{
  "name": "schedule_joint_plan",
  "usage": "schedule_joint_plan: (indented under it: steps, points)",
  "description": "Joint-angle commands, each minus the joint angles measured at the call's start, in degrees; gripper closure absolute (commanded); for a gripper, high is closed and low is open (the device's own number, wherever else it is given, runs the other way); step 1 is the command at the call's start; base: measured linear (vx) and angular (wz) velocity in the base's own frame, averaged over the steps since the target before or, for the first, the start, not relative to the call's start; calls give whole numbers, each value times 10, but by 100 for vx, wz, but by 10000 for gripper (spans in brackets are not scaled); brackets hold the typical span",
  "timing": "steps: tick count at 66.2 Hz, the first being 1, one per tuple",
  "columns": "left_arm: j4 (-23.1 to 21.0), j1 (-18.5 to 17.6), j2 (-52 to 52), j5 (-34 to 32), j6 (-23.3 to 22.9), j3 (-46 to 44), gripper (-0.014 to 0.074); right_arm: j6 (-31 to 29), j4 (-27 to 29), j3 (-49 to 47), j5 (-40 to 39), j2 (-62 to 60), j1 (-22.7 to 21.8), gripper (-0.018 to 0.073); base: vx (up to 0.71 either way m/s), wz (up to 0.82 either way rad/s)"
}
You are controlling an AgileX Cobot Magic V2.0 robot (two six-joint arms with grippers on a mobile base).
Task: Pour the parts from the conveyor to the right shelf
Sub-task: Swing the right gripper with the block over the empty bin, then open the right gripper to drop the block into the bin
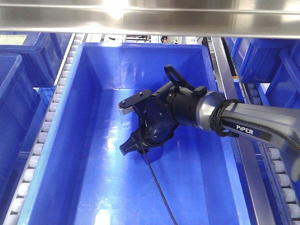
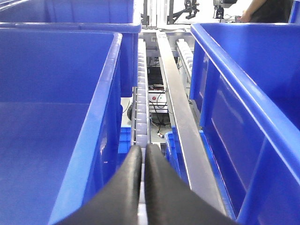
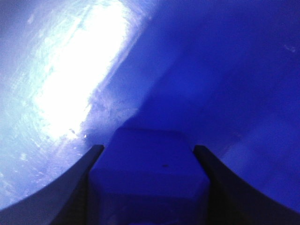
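My right gripper (image 1: 123, 130) reaches from the right into a large, deep blue tub (image 1: 60, 129) of the right shelf (image 1: 233, 101), low over the tub floor. In the right wrist view its two dark fingers (image 3: 75, 180) press against both sides of the blue part (image 3: 150, 164), a cube-shaped block. From the front the gripper body hides most of that block. My left gripper (image 2: 143, 151) is shut with nothing in it, above a lane of white rollers (image 2: 142, 89) between two blue tubs. Roller conveyor lanes are in view.
A steel beam (image 1: 150, 18) crosses overhead at the front. More blue tubs (image 1: 14, 93) stand left and right (image 1: 272, 61) on roller lanes (image 1: 44, 129). A thin black cable (image 1: 159, 187) trails over the tub floor. A steel rail (image 2: 180, 122) runs beside the left gripper.
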Motion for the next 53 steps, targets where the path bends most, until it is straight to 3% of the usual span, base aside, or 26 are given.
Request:
schedule_joint_plan:
  steps: [1,14,23,32,53]
  points:
    - [-5,-4,10,-45,-5,-11,602,-1,-10,-13,-10,-21,-3,393,0,0]
    - [-5,-4,10,-45,-5,-11,602,3,-18,-13,-14,-24,-3,92,0,0]
    - [-5,-4,10,-45,-5,-11,602,22,-27,-13,-38,-44,-1,-43,0,0]
    - [-5,-4,10,-45,-5,-11,602,35,-27,-10,-63,-73,-1,-52,0,0]
    - [-5,-4,10,-45,-5,-11,602,45,-60,11,-91,-138,1,24,0,0]
